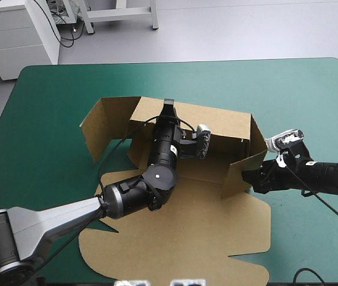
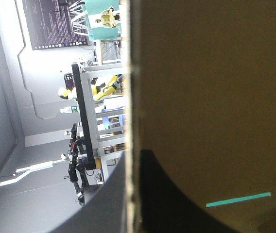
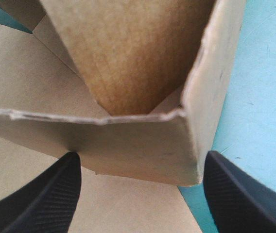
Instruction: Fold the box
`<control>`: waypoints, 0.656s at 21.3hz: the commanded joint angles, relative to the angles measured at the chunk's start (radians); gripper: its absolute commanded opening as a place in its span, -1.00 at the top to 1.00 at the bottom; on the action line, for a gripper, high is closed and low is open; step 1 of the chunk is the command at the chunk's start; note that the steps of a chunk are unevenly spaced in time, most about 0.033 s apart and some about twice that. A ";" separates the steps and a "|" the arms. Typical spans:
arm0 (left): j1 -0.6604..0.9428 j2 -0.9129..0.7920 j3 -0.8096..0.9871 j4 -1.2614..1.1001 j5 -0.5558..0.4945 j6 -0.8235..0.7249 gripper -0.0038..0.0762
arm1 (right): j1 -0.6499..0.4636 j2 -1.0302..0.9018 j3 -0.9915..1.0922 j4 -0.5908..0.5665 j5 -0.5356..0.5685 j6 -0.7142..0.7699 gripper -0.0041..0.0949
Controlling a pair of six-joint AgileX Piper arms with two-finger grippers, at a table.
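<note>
The box (image 1: 210, 170) sits mid-table (image 1: 50, 89), half raised. Its back wall (image 1: 222, 122) and right wall are up, the left panel splays outward, and the lid (image 1: 205, 244) lies flat on the near side. The left gripper (image 1: 168, 108) reaches in over the floor and pinches the back wall's top edge, the board between its nearly closed fingers. The right gripper (image 3: 140, 155) stands spread at the near right corner, with the short flap (image 3: 128, 138) just ahead of it, untouched as far as I can tell.

The board looks light and stiff, bending only at its creases. Thin edges could slip or buckle, so I judge it best gripped across an edge, close to a fold.

In the left wrist view board blocks about the right half, so grip depth is unclear. The left arm hides part of the floor and the left corner.
</note>
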 commanded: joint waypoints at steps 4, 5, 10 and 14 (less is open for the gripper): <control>-0.004 -0.053 -0.028 0.072 0.033 -0.013 0.92 | -0.005 -0.016 0.044 0.145 -0.116 -0.015 -0.45; -0.004 -0.053 -0.028 0.072 0.033 -0.013 0.92 | -0.005 -0.018 0.075 0.192 -0.133 -0.038 -0.45; -0.004 -0.053 -0.028 0.073 0.033 -0.013 0.92 | 0.112 -0.018 0.152 0.332 -0.310 -0.114 -0.45; -0.004 -0.053 -0.028 0.073 0.033 -0.013 0.92 | 0.258 -0.018 0.154 0.345 -0.528 -0.062 -0.45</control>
